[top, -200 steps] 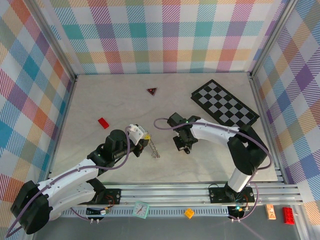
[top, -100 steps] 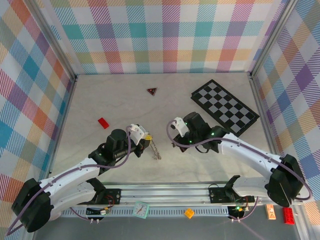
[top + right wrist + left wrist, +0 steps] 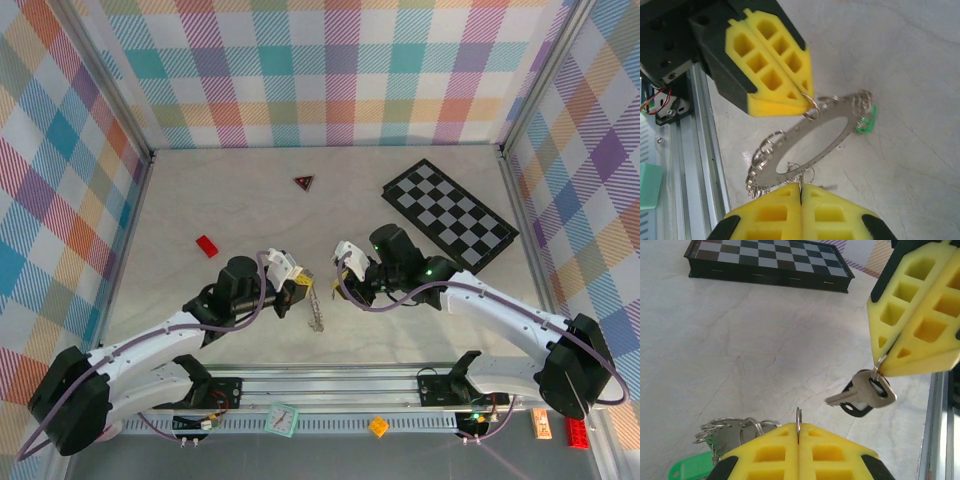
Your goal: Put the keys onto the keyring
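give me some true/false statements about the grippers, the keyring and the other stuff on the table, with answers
1. Both grippers are shut. True: the left gripper pinches a ring of the keyring, and the right gripper pinches a small ring carrying a key.
2. The key lies flat on the table. False: it hangs from the right gripper's tips, above the table.
3. No gripper touches the chequered board. True.
4. The left gripper holds the red triangle. False: the red triangle lies on the table, apart from both grippers.
5. A green tag sits at the keyring. True.
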`<state>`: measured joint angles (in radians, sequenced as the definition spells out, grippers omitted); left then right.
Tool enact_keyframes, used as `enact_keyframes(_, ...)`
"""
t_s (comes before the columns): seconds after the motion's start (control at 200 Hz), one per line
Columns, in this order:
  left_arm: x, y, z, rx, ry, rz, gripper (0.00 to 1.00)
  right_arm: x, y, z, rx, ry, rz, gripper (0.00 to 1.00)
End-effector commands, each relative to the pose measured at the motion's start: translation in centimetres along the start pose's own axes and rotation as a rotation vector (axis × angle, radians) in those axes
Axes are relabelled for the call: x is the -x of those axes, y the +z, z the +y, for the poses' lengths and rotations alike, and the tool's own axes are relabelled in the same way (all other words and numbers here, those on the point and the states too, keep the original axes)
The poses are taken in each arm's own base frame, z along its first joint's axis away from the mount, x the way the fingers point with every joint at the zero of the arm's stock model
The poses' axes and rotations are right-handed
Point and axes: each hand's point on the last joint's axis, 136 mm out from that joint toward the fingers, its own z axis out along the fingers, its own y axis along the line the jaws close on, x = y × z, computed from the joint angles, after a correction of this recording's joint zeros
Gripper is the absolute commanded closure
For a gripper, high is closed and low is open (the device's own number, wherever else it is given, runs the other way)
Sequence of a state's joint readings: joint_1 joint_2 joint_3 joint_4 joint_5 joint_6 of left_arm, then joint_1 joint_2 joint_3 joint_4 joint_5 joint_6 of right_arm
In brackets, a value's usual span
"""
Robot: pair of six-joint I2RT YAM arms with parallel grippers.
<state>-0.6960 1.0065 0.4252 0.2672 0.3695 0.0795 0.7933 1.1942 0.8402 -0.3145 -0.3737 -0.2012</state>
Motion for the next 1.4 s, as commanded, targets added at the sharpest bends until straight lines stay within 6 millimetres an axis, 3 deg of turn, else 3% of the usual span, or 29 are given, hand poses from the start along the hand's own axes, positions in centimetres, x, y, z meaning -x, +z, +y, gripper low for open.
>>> enact_keyframes(0.0,3.0,0.1,-1.2,-0.068,0.031,-0.081,1.00,0.4,0.5,1.3,0.076,-0.069,-0.023,1.00)
enact_keyframes(0.675,2.3,0.9,-2.1,-0.115,0.088,-0.056,1.00,1.3,2.7,-0.5,0.005,-0.091,-0.025,1.00)
enact_keyframes(1.395,2.2,0.9,-2.4,-0.131,0.098,-0.038,1.00,2.3,2.6,-2.0,-0.101,-0.082,-0.062,1.00)
